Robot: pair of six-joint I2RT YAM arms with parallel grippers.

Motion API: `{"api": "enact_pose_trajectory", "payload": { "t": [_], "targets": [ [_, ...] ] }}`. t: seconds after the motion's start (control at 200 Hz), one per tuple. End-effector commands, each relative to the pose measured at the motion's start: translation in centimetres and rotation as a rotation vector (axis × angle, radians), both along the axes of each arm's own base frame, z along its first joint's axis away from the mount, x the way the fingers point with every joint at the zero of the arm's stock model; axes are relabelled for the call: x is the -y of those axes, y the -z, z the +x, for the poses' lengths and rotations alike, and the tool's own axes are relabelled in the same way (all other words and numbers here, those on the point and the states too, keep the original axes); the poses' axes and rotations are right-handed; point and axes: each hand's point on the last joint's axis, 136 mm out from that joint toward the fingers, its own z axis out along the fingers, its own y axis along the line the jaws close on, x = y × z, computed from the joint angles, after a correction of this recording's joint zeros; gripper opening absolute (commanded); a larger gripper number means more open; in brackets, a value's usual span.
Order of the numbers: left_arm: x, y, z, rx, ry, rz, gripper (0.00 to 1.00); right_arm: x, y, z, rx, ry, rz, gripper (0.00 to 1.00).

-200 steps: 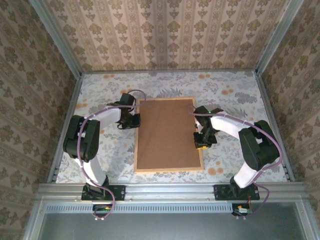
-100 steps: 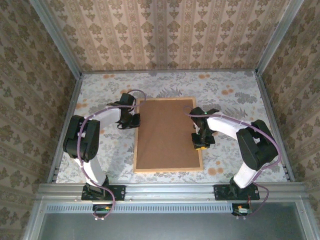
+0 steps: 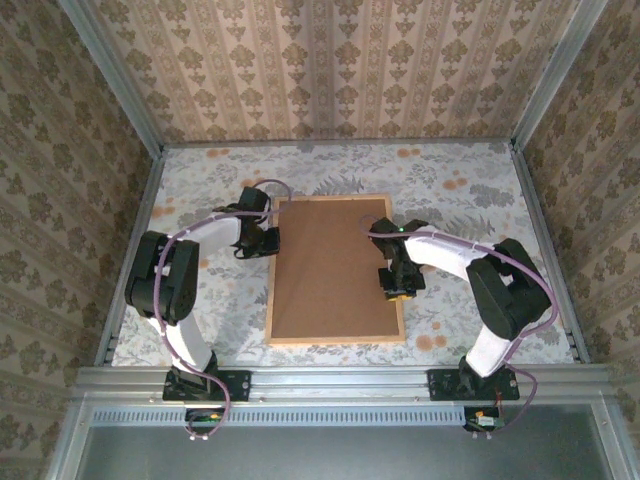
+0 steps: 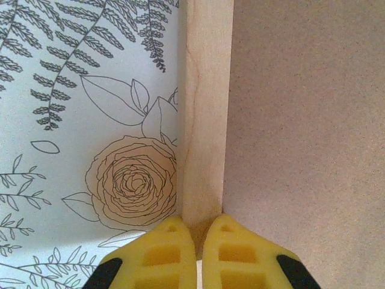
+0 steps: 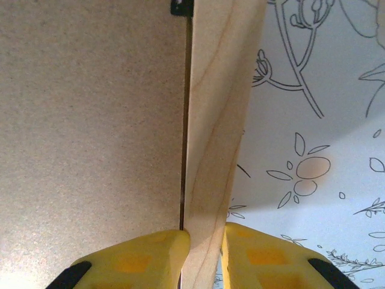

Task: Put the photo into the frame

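Centrally on the floral-patterned table (image 3: 460,190), large rectangular light-wood picture frame (image 3: 335,340) lying flat, brown backing board (image 3: 335,265) upward, left gripper (image 4: 197,232) clenched on its left moulding, right gripper (image 5: 206,235) pinching its right moulding

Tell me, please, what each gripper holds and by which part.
The right gripper clamps the frame by its right-hand rail; the left gripper, shut, holds it by the left-hand rail.

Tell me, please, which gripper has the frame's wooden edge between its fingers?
Both: the right gripper straddles the frame's wooden edge, and the left gripper is shut on it too, on the left side.
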Motion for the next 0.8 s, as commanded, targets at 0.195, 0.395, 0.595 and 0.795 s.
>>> {"api": "enact_pose_trajectory", "payload": {
  "t": [0.195, 0.395, 0.595, 0.795],
  "targets": [
    [0.2, 0.6, -2.2, -0.068, 0.007, -0.006, 0.00, -2.0, 4.7, -2.4, -0.078, 0.018, 0.033, 0.24],
    [0.2, 0.6, -2.2, -0.067, 0.007, -0.004, 0.00, -3.5, 4.9, -2.8, -0.080, 0.010, 0.107, 0.26],
    [0.1, 0.3, -2.1, -0.060, 0.008, 0.001, 0.00, -2.7, 5.9, -4.5, -0.111, 0.052, 0.116, 0.27],
    [0.1, 0.5, -2.2, -0.062, 0.009, 0.002, 0.00, -1.9, 6.2, -3.8, -0.079, 0.076, 0.101, 0.26]
  ]
}}
